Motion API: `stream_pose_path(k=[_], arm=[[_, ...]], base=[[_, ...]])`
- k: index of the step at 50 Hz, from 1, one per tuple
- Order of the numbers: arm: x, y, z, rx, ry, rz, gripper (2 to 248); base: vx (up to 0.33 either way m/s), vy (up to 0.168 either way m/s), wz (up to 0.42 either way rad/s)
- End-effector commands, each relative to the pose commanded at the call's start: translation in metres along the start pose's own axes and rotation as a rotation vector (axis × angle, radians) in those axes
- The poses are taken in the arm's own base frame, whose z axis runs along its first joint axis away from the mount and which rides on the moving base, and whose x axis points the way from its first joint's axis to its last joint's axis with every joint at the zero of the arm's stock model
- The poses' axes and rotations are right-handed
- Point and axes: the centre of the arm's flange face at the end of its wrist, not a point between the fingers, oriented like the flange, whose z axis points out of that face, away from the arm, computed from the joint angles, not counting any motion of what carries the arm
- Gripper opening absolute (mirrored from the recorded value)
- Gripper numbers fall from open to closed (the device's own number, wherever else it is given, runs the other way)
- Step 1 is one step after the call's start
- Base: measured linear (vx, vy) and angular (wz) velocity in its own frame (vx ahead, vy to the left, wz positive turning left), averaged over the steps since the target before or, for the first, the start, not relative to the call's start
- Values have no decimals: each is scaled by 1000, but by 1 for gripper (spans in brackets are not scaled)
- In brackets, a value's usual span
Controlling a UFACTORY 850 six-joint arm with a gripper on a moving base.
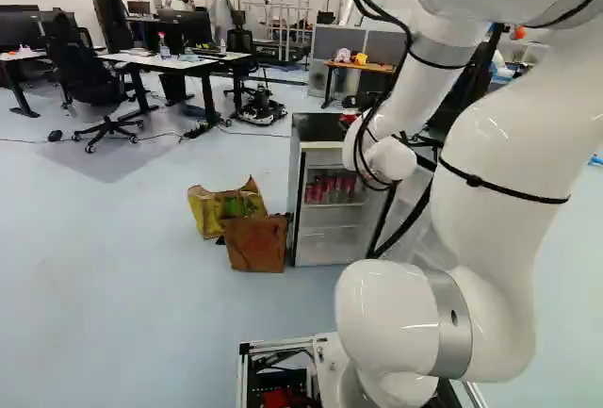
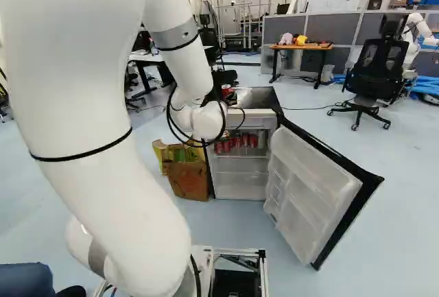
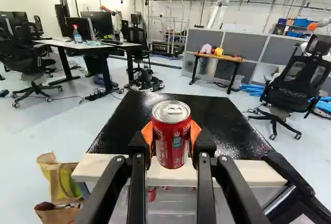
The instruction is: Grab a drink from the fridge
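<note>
In the right base view the gripper (image 2: pixel 223 81) is at the fridge top, beyond the arm's white wrist, which partly hides it. In the wrist view the gripper (image 3: pixel 171 137) is shut on a red drink can (image 3: pixel 172 144), an orange pad pressing each side. Upright, the can shows its silver lid and stands out against the front part of the black fridge top (image 3: pixel 170 97); whether it touches that top I cannot tell. The fridge door (image 2: pixel 312 187) hangs open to the right. Several red cans (image 2: pixel 236 144) stand on an inside shelf.
Yellow-green and brown bags (image 1: pixel 256 243) stand on the floor against the fridge's left side. Farther back are a desk (image 1: pixel 179 61), an office chair (image 2: pixel 374 70), an orange-topped table (image 2: pixel 300 46) and another robot (image 2: pixel 420 29).
</note>
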Motion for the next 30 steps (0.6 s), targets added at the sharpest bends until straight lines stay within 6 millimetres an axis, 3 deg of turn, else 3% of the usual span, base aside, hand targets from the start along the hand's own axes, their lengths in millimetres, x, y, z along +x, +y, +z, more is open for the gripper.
stream_pose_path(k=[30], arm=[[-1,-3,40,-23,-41,26,92]], base=[[0,0,0]])
